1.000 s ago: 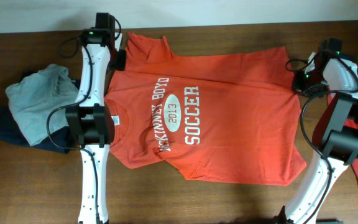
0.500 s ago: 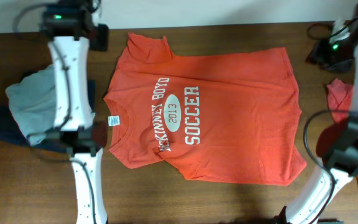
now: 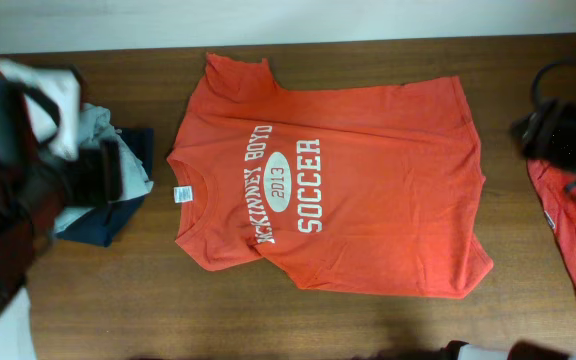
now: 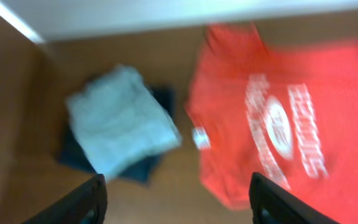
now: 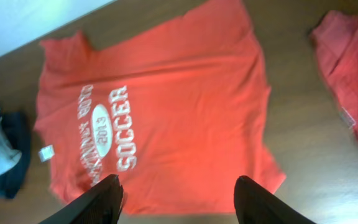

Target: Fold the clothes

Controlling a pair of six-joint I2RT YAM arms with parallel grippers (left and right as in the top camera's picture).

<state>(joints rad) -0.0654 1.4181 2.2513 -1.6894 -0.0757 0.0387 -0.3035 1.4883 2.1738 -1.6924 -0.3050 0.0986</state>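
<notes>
An orange T-shirt (image 3: 338, 180) with white "SOCCER 2013" print lies flat, front up, in the middle of the brown table; it also shows in the left wrist view (image 4: 291, 118) and the right wrist view (image 5: 160, 112). My left gripper (image 4: 176, 202) is open and empty, raised high above the table's left side. My right gripper (image 5: 179, 202) is open and empty, high above the table's right side. In the overhead view the left arm (image 3: 13, 190) is a blur at the left edge and the right arm (image 3: 568, 140) is at the right edge.
A pile of folded clothes, light grey on dark blue (image 3: 103, 190), sits at the left of the shirt and shows in the left wrist view (image 4: 120, 124). Another red garment (image 3: 573, 235) lies at the table's right edge and shows in the right wrist view (image 5: 353, 68).
Both arms have lifted and swung outward from the shirt's two ends, the left to the left edge, the right to the right edge. The shirt has not moved.
</notes>
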